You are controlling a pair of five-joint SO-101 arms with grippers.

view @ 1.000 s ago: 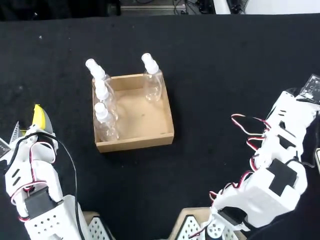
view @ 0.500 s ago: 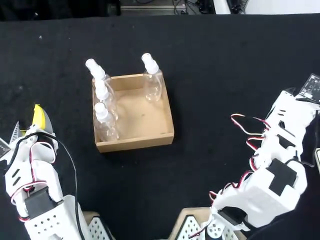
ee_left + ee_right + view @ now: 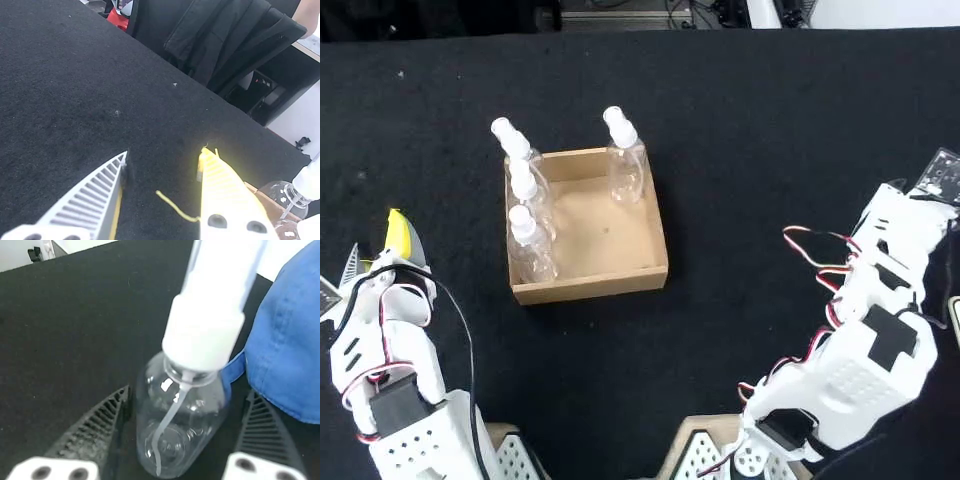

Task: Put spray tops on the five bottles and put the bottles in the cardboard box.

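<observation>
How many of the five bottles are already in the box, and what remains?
Done: four clear plastic bottles with white spray tops stand in the brown cardboard box. In hand: the fifth bottle, top on, sits inside the open right gripper, not gripped. Left: grip it and box it.

The table point(image 3: 770, 120) has a black matt covering, finely rough like felt. The box point(image 3: 590, 288) is plain matt brown cardboard. The bottle point(image 3: 175, 440) is clear glossy plastic, its spray top point(image 3: 205, 340) smooth white plastic. Beside it lies blue cloth point(image 3: 285, 355), woven and matt. The left gripper point(image 3: 162, 167) is ribbed matt plastic.
</observation>
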